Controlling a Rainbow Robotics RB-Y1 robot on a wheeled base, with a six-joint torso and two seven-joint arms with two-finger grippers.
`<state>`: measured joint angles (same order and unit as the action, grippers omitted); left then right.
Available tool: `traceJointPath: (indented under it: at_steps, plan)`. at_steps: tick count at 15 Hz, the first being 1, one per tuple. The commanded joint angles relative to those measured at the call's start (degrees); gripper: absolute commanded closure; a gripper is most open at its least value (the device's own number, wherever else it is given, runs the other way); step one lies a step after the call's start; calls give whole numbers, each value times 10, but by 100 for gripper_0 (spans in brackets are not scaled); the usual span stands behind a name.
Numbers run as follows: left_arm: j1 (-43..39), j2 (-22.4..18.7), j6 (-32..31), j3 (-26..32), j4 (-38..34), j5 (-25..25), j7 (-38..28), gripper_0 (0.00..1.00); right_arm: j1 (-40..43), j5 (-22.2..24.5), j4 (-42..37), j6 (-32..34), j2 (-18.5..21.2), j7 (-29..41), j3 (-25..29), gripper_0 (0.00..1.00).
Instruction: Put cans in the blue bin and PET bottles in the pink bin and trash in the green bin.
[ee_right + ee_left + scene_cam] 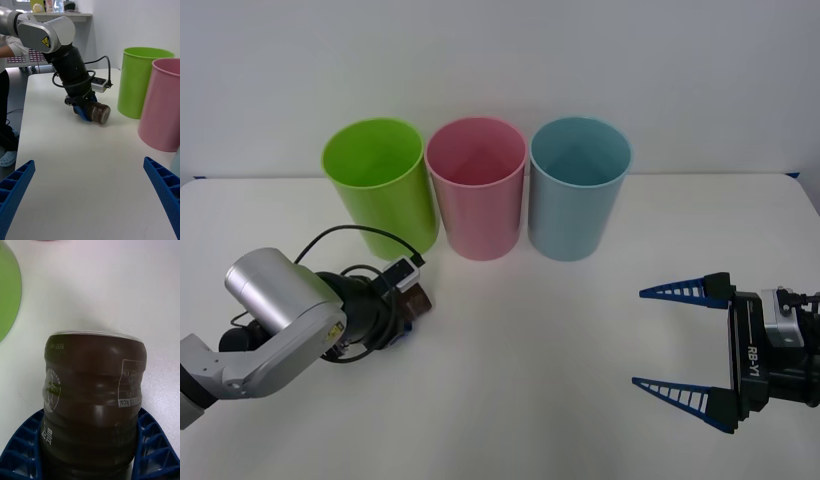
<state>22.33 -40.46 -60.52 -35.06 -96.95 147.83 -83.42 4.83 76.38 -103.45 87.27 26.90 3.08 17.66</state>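
The left gripper (88, 110) is pinching the small brown-labelled clear plastic bottle (97, 113) low beside the tall lime-green plastic bin (383, 185), while the right gripper (678, 342) is hanging spread wide.

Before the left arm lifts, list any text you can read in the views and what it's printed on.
"500": on the PET bottle label, printed upside down, held in the left gripper.
"15 Kcal": in the bottle label's nutrition box; remaining lines too small.
Round logo and characters on the label: unreadable.
"RB-Y1": on the right gripper body.
Yellow warning triangle: on the left arm, no words.
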Motion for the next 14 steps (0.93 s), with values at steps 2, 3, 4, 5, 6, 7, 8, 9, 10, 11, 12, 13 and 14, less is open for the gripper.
traceJointPath:
  at_steps: [2, 3, 4, 5, 6, 7, 8, 9, 10, 11, 12, 13, 14]
  plan:
    - [-1, -4, 26, -7, -1, -7, 4, 100, 0, 0, 0, 0, 0, 0, 0, 0]
    - [-1, -4, 36, -7, -1, -11, 8, 100, 0, 0, 0, 0, 0, 0, 0, 0]
    - [-4, -4, 50, -7, -4, -15, 13, 100, 0, 0, 0, 0, 0, 0, 0, 0]
    - [-4, -9, 66, -7, -11, -26, 15, 100, 0, 0, 0, 0, 0, 0, 0, 0]
    - [-6, -22, 85, -7, -20, -45, 15, 100, 0, 0, 0, 0, 0, 0, 0, 0]
    - [-12, -42, 114, -7, -35, -69, 19, 100, 0, 0, 0, 0, 0, 0, 0, 0]
    - [-18, -57, 135, -6, -46, -85, 25, 100, 0, 0, 0, 0, 0, 0, 0, 0]
    - [-27, -67, 156, -3, -54, -101, 30, 100, 0, 0, 0, 0, 0, 0, 0, 0]
    - [-48, -75, 182, 10, -68, -120, 37, 100, 0, 0, 0, 0, 0, 0, 0, 0]
    - [-69, -78, 194, 27, -80, -136, 53, 100, 0, 0, 0, 0, 0, 0, 0, 0]
    - [-96, -80, 197, 55, -96, -163, 84, 100, 0, 0, 0, 0, 0, 0, 0, 0]
    - [-116, -81, 197, 75, -111, -185, 101, 100, 0, 0, 0, 0, 0, 0, 0, 0]
    - [-136, -81, 198, 96, -124, -208, 119, 100, 0, 0, 0, 0, 0, 0, 0, 0]
